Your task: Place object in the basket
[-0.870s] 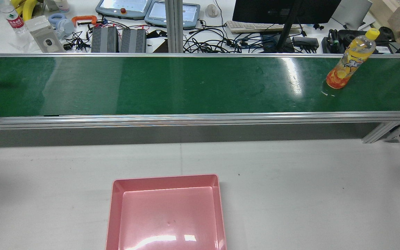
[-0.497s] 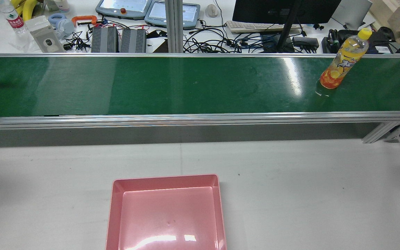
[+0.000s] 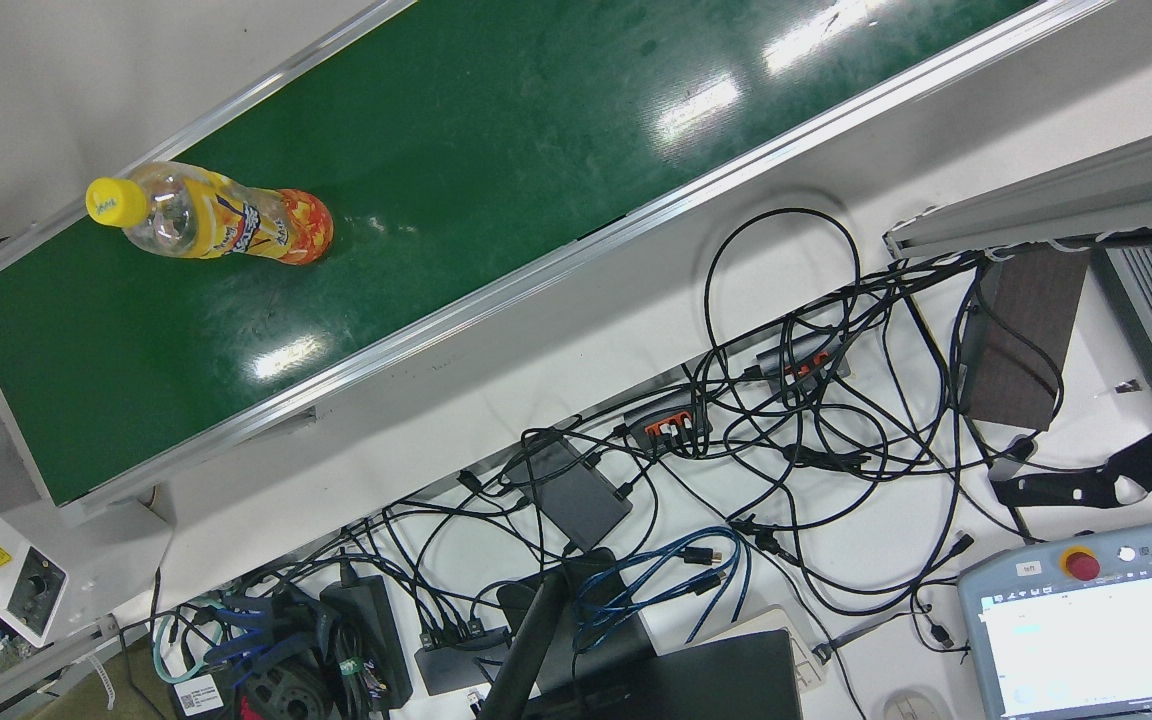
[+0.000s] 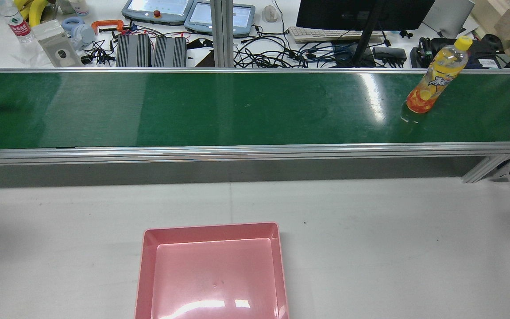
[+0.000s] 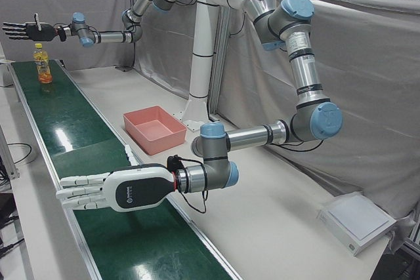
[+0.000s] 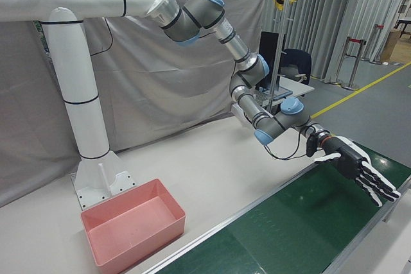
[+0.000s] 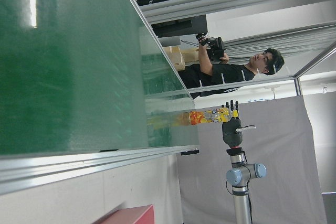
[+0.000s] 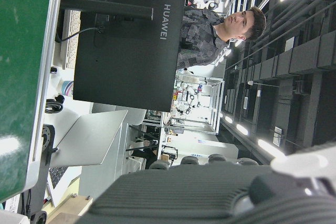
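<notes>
Bottle (image 3: 221, 225) upright on green belt (image 3: 496, 150) in front view, near one rail and close to belt's end, long bare stretch beyond.

Rear view: stands at belt's right end, well apart from pink basket (image 4: 213, 232) on grey surface (image 4: 392, 243); basket's near edge cut off.

Left-front view: left hand (image 5: 111, 189) flat, fingers straight and apart, empty, over near rail; right hand (image 5: 23, 29) spread wide, empty, above bottle, not touching.

My left hand (image 5: 98, 189) is stretched out flat and level, palm sideways, fingers straight and slightly spread, holding nothing. My right hand (image 6: 357, 168) reaches far out on a bent arm, about level, its fingers (image 6: 379, 188) extended, apart and empty.
</notes>
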You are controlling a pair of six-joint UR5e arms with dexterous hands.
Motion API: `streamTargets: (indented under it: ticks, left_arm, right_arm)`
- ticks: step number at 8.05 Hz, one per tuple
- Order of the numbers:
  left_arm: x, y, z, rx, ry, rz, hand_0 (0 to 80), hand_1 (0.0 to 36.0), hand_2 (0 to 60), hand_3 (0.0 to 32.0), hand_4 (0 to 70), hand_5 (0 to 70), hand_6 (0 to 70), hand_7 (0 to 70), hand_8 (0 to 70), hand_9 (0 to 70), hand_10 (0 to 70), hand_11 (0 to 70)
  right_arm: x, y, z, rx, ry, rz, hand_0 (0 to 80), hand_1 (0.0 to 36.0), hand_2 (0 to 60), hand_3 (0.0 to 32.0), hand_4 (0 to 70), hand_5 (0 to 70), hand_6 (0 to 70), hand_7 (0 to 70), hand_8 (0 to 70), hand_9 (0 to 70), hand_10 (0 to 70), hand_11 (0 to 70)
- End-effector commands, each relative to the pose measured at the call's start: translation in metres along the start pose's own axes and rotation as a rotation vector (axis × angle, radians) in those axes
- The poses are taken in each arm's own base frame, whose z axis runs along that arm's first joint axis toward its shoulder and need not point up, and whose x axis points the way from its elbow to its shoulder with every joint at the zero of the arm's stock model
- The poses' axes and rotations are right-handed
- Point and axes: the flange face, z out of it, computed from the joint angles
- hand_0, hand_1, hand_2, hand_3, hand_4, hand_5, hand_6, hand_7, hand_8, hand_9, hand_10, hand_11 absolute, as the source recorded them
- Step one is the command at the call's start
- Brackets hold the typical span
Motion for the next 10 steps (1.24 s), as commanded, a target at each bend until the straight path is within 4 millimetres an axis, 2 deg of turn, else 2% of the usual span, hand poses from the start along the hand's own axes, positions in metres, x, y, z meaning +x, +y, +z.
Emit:
streamTargets:
  ticks: [1,6,10]
  left_arm:
    - [0.0016,0.0009,0.0016,-0.001,0.003,0.001,53.5,16.9,0.0,0.0,4.2,6.5,0.0,0.0,0.0,0.0,6.0,11.0]
    - [0.0033,0.0008,0.0017,0.003,0.003,0.002,53.0,17.5,0.0,0.0,4.9,7.5,0.0,0.0,0.0,0.0,5.6,10.3]
    - [0.0063,0.0006,0.0011,0.006,0.009,0.003,52.9,16.6,0.0,0.0,4.7,7.1,0.0,0.0,0.0,0.0,5.5,10.3]
  right_arm:
    - [0.0000,0.0000,0.0000,0.000,0.000,-0.001,0.0,0.0,0.0,0.0,0.0,0.0,0.0,0.0,0.0,0.0,0.0,0.0]
    - [0.0001,-0.0008,-0.0007,0.001,0.000,0.000,0.0,0.0,0.0,0.0,0.0,0.0,0.0,0.0,0.0,0.0,0.0,0.0]
    - [0.0000,0.0000,0.0000,0.000,0.000,0.000,0.0,0.0,0.0,0.0,0.0,0.0,0.0,0.0,0.0,0.0,0.0,0.0]
